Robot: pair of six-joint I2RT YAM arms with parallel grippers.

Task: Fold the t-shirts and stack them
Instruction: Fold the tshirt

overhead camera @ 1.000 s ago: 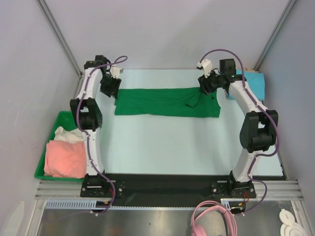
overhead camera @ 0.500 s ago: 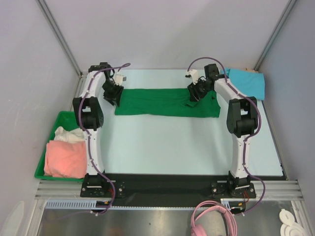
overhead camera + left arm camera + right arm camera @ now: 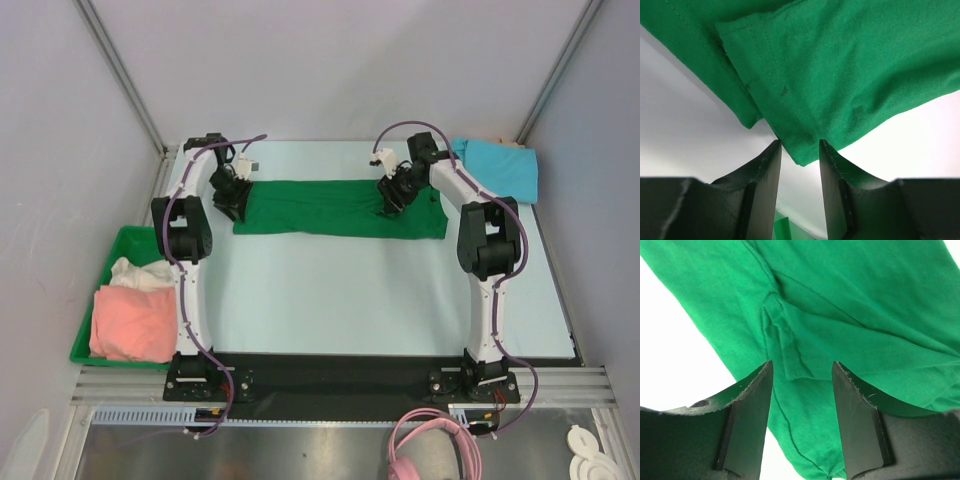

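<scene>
Dark green t-shirt (image 3: 330,207) is spread as a long band, upper centre of tabletop (image 3: 380,290), part-folded at most. Left pincer (image 3: 800,150) and right pincer (image 3: 802,375) are held open at its ends, nothing gripped. Turquoise t-shirt (image 3: 497,168) is set upper right; nothing is stacked yet.

A green tray (image 3: 128,243) sits left of the table (image 3: 350,290) — pink headphones lie at the front.

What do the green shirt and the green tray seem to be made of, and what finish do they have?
The green shirt looks like soft knit cloth, perhaps cotton, matte: stitched hems and creases show. The tray seems to be rigid plastic, smooth and bright: its straight rim keeps its shape.
</scene>
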